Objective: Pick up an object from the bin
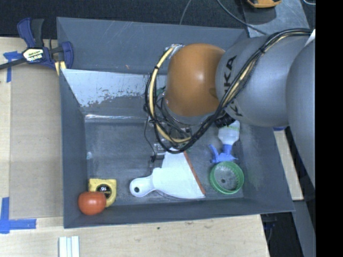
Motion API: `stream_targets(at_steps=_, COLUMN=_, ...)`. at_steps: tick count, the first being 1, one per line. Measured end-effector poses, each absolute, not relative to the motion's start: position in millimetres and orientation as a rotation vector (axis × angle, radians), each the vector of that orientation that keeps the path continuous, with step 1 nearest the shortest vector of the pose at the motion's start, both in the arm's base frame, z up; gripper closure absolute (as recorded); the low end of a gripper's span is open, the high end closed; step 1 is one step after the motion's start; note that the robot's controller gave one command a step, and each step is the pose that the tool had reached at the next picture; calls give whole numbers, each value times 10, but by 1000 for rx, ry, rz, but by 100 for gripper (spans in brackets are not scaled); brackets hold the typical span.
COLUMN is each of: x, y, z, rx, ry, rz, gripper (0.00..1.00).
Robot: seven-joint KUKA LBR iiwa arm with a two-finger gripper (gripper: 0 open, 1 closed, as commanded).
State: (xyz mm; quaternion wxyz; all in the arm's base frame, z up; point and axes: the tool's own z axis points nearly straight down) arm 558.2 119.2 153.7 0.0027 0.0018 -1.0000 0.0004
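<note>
— Where to look?
— See the gripper (157,157) near the middle of the bin (72,143), just over the top corner of the flat white scoop (174,182) lying at six o'clock.
— Apart or together?
— Can't tell. Hidden under the orange cover (193,79).
— How to do it well?
— Go down straight and gently. Pinch the thin edge, not the flat face. Keep away from the green round cup (226,177) at four o'clock.

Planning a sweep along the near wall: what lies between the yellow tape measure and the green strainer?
A white flat paddle, handle end toward the yellow tape measure, broad end near the green strainer, in the camera view.
</note>
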Motion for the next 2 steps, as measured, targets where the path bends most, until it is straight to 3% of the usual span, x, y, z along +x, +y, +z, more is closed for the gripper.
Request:
stream_targets(at_steps=1, x=4979, y=1209, z=880, rx=136, ry=-3127, rz=2, gripper=0)
stream_targets(at_steps=2, x=4865, y=869, z=742, rx=46, ry=-3137, rz=0, gripper=0)
